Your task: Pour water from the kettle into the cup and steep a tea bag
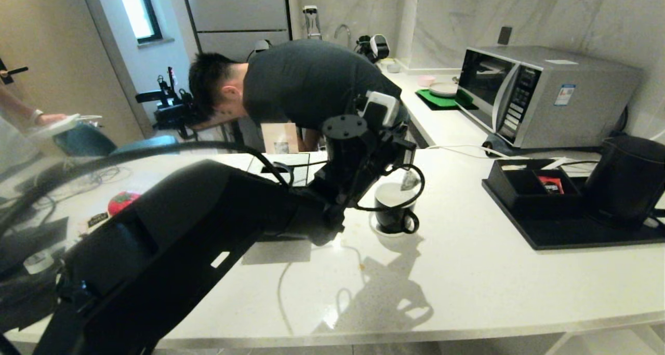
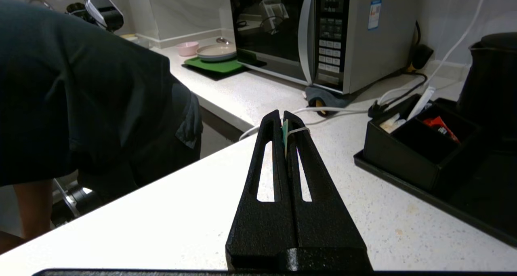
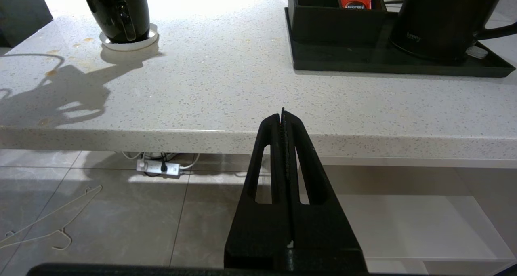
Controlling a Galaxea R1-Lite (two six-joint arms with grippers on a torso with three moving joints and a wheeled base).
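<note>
While the cup (image 1: 396, 215) sat on its small white saucer (image 1: 383, 231) near the middle of the white counter (image 1: 467, 287), its handle turned toward the counter's near edge, the tea bag (image 1: 410, 181) hung just above its rim. No water could be made out against the cup's white inside. Beside the cup on its left, the left gripper (image 2: 282, 118) reached over it; its fingers (image 2: 270, 146) were pressed together on the tea bag's tag and string, and the arm hid much of the counter behind. Well to the right of the cup stood the kettle (image 1: 626, 181) on a black tray (image 1: 571, 235), cut off at the picture's edge, with a compartment box (image 1: 524, 186) holding a red sachet between them. Beyond the cup, a person (image 1: 306, 82) bent over, partly hidden by the arm. Just out past the counter's near edge, well apart from the cup, the right gripper (image 3: 282, 116) rested with its fingers closed on nothing.
</note>
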